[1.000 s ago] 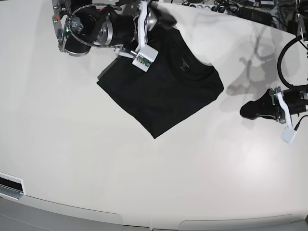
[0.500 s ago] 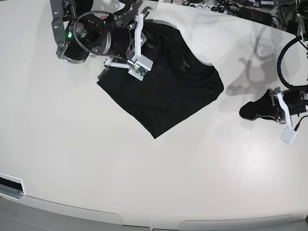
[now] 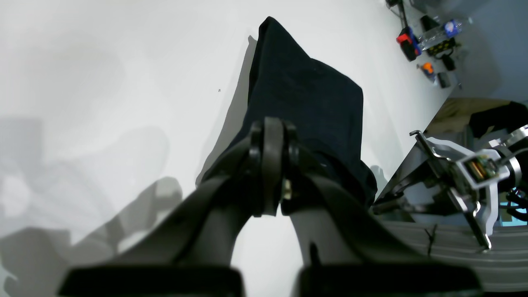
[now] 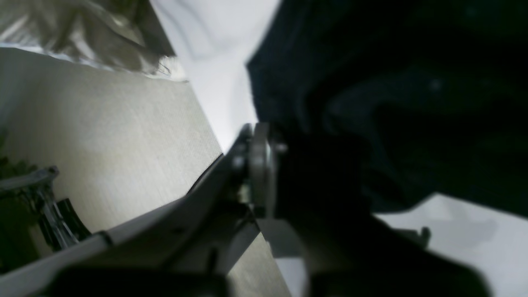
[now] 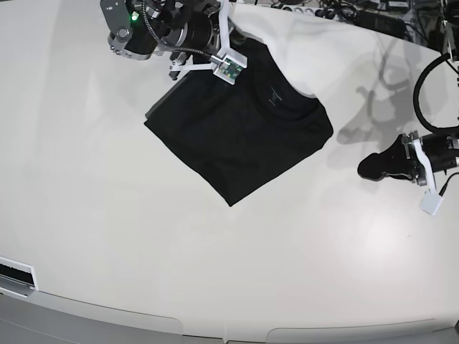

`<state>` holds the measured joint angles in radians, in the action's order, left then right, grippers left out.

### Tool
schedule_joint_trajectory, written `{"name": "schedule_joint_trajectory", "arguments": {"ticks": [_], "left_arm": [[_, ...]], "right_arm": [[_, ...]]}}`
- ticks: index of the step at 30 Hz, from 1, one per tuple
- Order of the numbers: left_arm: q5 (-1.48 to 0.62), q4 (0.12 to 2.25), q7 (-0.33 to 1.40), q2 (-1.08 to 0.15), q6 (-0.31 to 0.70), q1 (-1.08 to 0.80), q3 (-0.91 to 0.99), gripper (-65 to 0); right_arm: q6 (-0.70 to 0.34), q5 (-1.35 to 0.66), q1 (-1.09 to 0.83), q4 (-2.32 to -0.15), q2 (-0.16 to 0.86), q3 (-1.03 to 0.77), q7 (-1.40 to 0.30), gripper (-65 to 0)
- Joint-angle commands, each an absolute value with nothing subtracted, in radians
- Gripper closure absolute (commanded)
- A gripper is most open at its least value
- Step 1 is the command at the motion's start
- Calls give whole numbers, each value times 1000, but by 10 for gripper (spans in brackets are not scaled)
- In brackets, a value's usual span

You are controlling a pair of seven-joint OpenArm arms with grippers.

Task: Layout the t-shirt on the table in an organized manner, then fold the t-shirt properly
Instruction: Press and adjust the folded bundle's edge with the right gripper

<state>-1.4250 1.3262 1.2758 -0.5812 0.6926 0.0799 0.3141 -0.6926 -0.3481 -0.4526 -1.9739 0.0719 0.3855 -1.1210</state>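
The black t-shirt (image 5: pixel 240 129) lies folded into a rough rectangle on the white table (image 5: pixel 107 215), collar toward the far side. My right gripper (image 5: pixel 233 43) hovers at the shirt's far left corner. Its wrist view is blurred, with dark t-shirt (image 4: pixel 412 103) filling the space beside one pale finger (image 4: pixel 260 165), so I cannot make out whether it grips the fabric. My left gripper (image 5: pixel 367 166) is held well up over bare table to the right of the shirt. There the left gripper (image 3: pixel 270 128) is shut on nothing, with the t-shirt (image 3: pixel 305 99) lying beyond it.
Cables and devices (image 5: pixel 344 13) crowd the far edge at the top right. The table's curved front edge (image 5: pixel 215 326) runs along the bottom, with a small white fixture (image 5: pixel 16 276) at the lower left. The right arm (image 3: pixel 474 173) shows in the left wrist view.
My right arm has pulled back toward the far edge, from over the shirt's left part to its far left corner. The shirt and the left arm have stayed put.
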Motion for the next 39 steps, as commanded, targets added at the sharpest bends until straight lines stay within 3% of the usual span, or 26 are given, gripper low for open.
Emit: {"name": "schedule_joint_trajectory", "arguments": {"ticks": [1, 7, 13, 23, 29, 35, 39], "left_arm": [[-1449, 1340, 1257, -601, 698, 95, 322, 0], [-1449, 1340, 1257, -601, 698, 95, 322, 0], [-1449, 1340, 1257, -601, 698, 95, 322, 0], [-1450, 1340, 1257, -601, 698, 95, 322, 0], [-1449, 1340, 1257, -601, 698, 95, 322, 0], [-1453, 1340, 1257, -601, 698, 97, 322, 0], [-1460, 1340, 1257, -601, 698, 97, 322, 0]], "right_arm": [[-698, -361, -451, -1993, 70, 387, -1105, -152], [-698, -226, -452, -1992, 70, 387, -1053, -192], [-698, -98, -457, -1945, 70, 387, -932, -318], [-695, -70, -451, -1842, 70, 387, -901, -317], [-546, -135, -449, -1842, 69, 387, -1008, -316], [-684, -319, -437, -1846, 70, 386, -1122, -286], [-696, -341, -410, -1846, 70, 386, -1122, -286]]}}
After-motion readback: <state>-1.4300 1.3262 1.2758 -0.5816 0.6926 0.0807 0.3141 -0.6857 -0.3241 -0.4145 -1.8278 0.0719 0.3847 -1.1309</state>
